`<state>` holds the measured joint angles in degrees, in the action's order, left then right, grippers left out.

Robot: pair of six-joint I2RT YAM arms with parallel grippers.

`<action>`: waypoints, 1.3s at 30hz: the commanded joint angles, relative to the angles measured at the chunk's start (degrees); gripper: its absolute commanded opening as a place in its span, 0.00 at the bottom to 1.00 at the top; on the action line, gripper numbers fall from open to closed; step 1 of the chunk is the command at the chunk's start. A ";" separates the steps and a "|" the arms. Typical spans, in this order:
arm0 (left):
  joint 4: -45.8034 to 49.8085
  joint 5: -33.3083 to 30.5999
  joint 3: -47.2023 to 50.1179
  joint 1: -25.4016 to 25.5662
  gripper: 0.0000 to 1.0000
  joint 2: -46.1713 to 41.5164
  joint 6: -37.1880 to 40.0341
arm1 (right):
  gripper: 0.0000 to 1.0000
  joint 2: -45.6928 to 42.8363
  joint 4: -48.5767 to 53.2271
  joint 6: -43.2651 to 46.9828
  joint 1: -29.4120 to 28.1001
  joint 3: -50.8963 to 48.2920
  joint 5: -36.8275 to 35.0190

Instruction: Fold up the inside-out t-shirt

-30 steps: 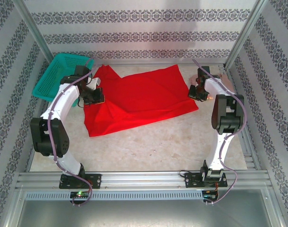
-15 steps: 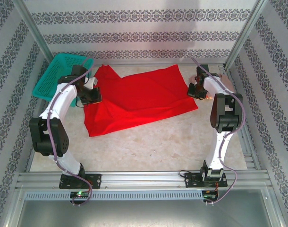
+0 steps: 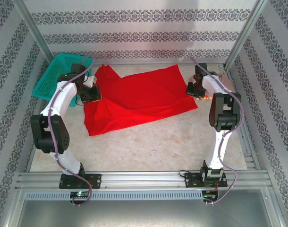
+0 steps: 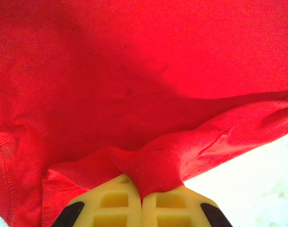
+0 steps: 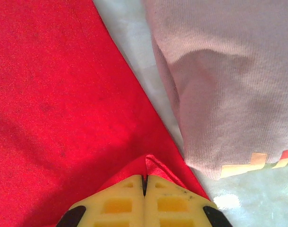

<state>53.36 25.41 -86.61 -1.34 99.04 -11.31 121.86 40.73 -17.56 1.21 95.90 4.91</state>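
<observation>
You've got the red t-shirt [image 3: 139,101] spread across the worktop's [image 3: 148,146] far half, left gripper [image 4: 143,189] pinched shut on its hem about midway along the left side, right gripper [image 5: 145,182] clamped on the opposite edge, probably so it lifts evenly

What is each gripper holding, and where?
Both grip the red t-shirt: left gripper pinches a hemmed edge on its left side, right gripper its right edge near the pale pink shirt.
</observation>
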 commanded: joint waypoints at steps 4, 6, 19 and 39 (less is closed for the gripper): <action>0.51 -1.40 -1.84 -1.60 0.00 2.39 0.26 | 0.02 2.45 1.40 0.98 -0.51 2.51 -2.09; 0.76 -1.35 -2.60 -1.69 0.00 3.59 0.26 | 0.02 3.05 1.37 0.87 -0.51 3.13 -1.93; 1.74 -2.49 -6.58 -2.15 0.00 10.43 0.07 | 0.08 6.49 1.76 0.13 -0.69 7.73 -1.37; -1.66 -8.92 -15.23 -3.31 0.42 19.20 -3.26 | 0.35 -4.83 -2.16 0.72 -1.01 4.23 7.17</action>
<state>53.10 17.65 -99.50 -3.86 118.02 -13.10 123.13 40.23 -17.56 1.10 103.18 9.63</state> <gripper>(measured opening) 0.392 0.349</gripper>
